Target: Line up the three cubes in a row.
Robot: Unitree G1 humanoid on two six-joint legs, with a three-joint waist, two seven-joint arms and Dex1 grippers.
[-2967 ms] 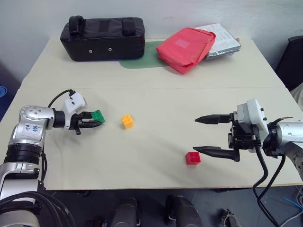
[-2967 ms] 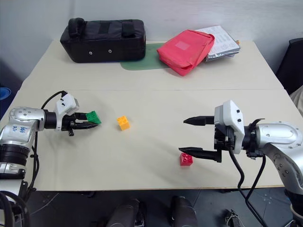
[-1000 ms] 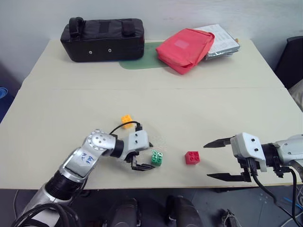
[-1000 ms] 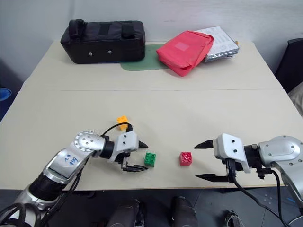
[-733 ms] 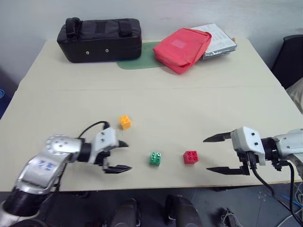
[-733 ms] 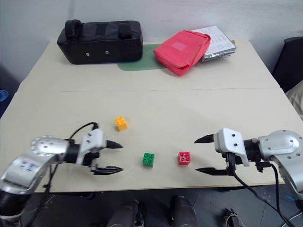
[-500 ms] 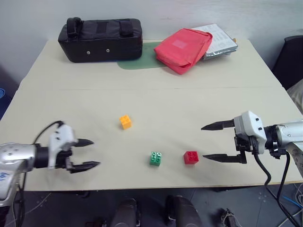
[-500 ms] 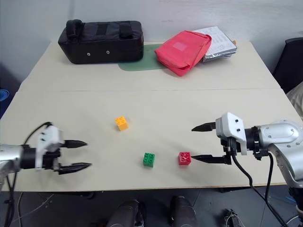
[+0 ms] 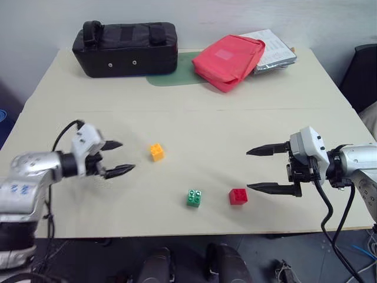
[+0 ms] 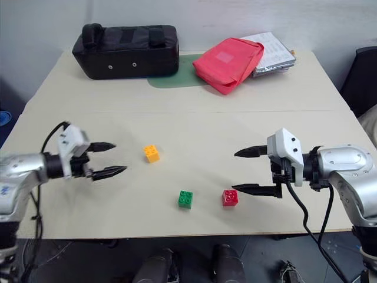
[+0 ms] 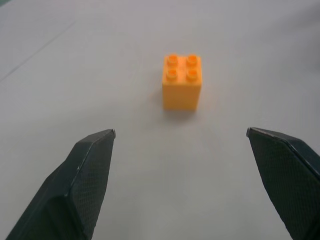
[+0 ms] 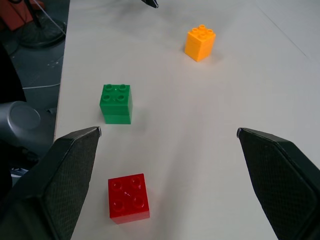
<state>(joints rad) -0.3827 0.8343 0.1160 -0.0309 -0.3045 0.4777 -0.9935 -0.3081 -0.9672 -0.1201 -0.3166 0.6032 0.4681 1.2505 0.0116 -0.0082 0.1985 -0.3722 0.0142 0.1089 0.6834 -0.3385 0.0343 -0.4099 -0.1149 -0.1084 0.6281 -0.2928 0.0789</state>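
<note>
1. A pale beige table (image 9: 194,124) stands against a light wall; along its far edge lie a black bag (image 9: 125,48), a red pouch (image 9: 230,59) on a green mat (image 9: 174,76), and a silvery packet (image 9: 272,50) tucked behind the pouch.
2. The head views give the whole layout: the orange-yellow cube (image 9: 156,151) sits left of centre, further from the near edge than the other two. The green cube (image 9: 194,197) and the red cube (image 9: 238,196) sit side by side near the front edge, close but apart.
3. The left gripper (image 9: 118,157) hovers at the table's left side, fingers spread and empty, pointing toward the orange-yellow cube.
4. The left wrist view adds what the head views cannot — the orange-yellow cube's four studs face up, and it sits squarely ahead between the two spread fingertips (image 11: 95,150), not touching either.
5. The right gripper (image 9: 260,170) hangs just right of the red cube, fingers wide apart, nothing held.
6. The right wrist view shows all three cubes at once, studs up — red nearest, beside one finger, then green, orange-yellow farthest. They form no straight row.
</note>
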